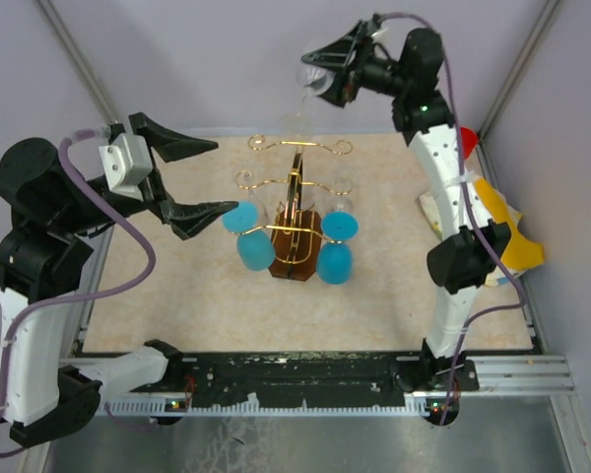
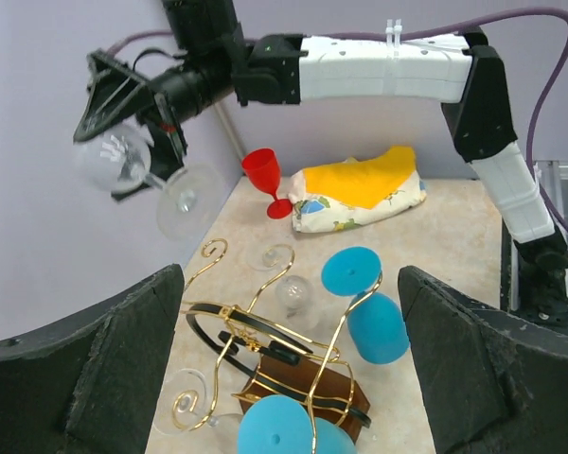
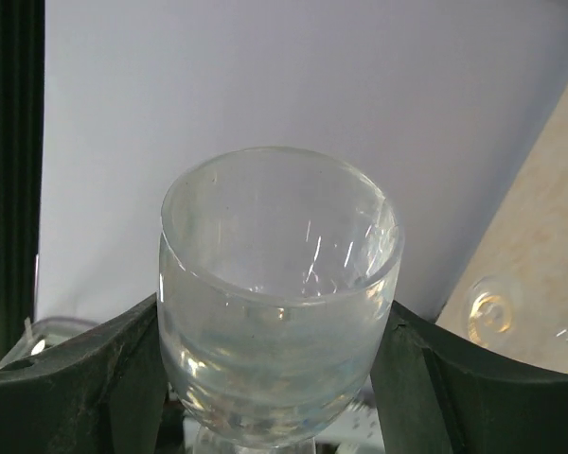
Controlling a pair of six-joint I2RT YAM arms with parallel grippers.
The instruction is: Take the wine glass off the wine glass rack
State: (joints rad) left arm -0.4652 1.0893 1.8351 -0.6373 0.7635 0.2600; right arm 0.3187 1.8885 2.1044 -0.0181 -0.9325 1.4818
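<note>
Right wrist view: clear, round-bowled wine glass between right pincer pads; left pincer wide apart, empty.

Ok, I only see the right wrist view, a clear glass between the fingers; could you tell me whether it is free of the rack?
Observer: Yes, the right end effector holds the wine glass in the air beyond the far end of the wine glass rack, touching none of it.
Operator: Thank you; what hangs there now?
Observer: Two blue glasses, one on each side, plus some clear ones.
Operator: And where is the left arm, please?
Observer: Its left end effector is open and empty, beside the rack's left side.
</note>
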